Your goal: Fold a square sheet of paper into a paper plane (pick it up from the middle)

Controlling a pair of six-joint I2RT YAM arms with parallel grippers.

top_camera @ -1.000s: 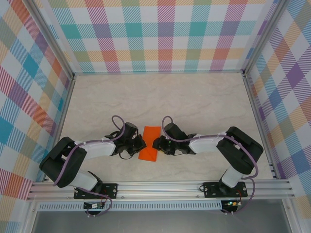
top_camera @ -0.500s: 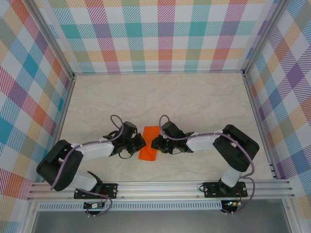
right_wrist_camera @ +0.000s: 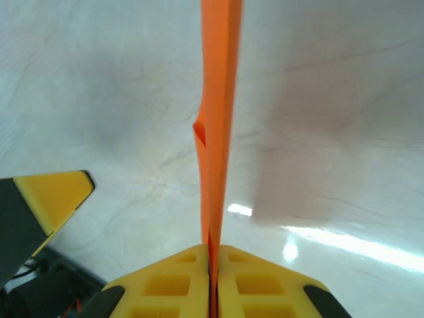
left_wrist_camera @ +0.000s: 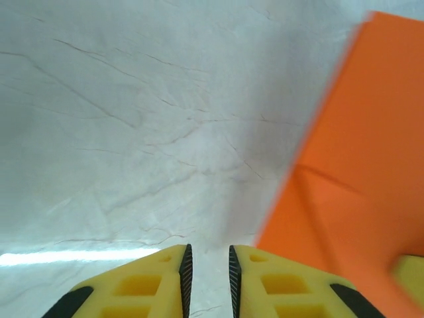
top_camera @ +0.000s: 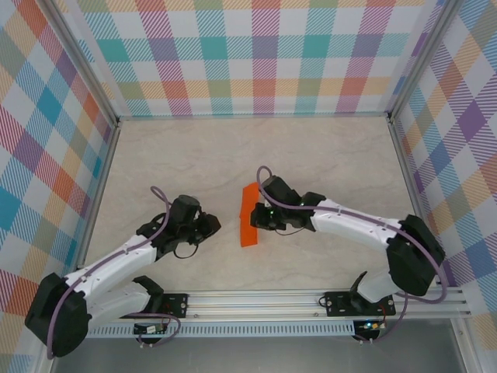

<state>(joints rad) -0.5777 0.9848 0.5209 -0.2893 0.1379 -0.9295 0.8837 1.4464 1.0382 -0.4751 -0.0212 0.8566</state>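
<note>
While the right gripper [right_wrist_camera: 211, 265] pinches the square sheet of paper [top_camera: 249, 215] on edge above the table [top_camera: 326, 155], the left gripper [left_wrist_camera: 207, 268] sits nearly closed and empty just left of it; a weak pinch could let it slip.

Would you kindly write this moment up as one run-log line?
right gripper: shut on folded bright orange paper sheet, held edge-up | left gripper: slightly open, holding nothing, beside paper | plane: not yet formed
</note>
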